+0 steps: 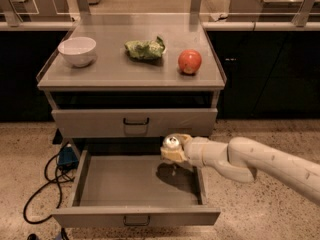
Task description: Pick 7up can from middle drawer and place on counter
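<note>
The lift step is under way. The hand (176,153) is clenched around the 7up can (171,142) and holds it in the air above the open middle drawer (127,186), near the drawer's right wall, with its shadow lying on the drawer floor beneath. The can is upright, and its shiny round top catches the light.

As I judge it, the next move has to carry the can up and back past the closed upper drawer front (135,122) and over the rim of the surface (107,71). There it needs a free patch to stand on.

That surface is matte grey and flat, with a thin edge. It carries a smooth white bowl (77,50) on the left, a crumpled green snack bag (145,49) in the middle and a round red apple (190,61) on the right. The drawer is shallow grey metal with low walls and a small dark loop handle. The arm is pale, rounded and smooth-shelled.
</note>
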Available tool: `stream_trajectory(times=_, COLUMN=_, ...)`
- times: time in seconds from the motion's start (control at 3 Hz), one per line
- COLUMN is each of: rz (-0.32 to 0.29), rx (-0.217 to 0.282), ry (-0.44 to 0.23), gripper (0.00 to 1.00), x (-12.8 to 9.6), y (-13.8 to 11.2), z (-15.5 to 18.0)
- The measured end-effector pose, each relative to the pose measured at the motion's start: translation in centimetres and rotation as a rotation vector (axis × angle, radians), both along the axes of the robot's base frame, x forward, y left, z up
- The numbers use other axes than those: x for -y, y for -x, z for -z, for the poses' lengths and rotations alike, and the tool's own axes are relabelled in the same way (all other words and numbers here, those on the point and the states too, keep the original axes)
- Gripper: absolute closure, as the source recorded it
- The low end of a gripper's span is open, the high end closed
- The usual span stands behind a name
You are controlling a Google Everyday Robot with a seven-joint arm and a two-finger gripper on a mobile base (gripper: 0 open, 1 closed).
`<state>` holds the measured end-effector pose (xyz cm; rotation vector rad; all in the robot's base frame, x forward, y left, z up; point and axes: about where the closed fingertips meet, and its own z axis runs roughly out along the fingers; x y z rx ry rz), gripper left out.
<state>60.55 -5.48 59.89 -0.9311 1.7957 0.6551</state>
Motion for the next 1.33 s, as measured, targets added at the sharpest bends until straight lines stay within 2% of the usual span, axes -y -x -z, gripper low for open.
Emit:
stream_trajectory(times=0.33, rz=-0.032, rx=0.063, ry=-0.073, gripper=1.0, x=0.2, y=-2.7, z=-7.2)
stream_trajectory(times=0.67, rz=-0.091, rx=0.104, ry=-0.098, gripper=1.0, x=-0.8, y=-3.6, z=-14.4)
stream_trajectory(times=1.0, rz=-0.091, rx=0.104, ry=-0.098, gripper=1.0, x=-0.8, y=-3.6, z=-14.4)
stream_trajectory(times=1.33, rz=-0.096, rx=0.061, ry=-0.088, gripper=1.0, x=-1.4, y=-3.4, z=-12.6)
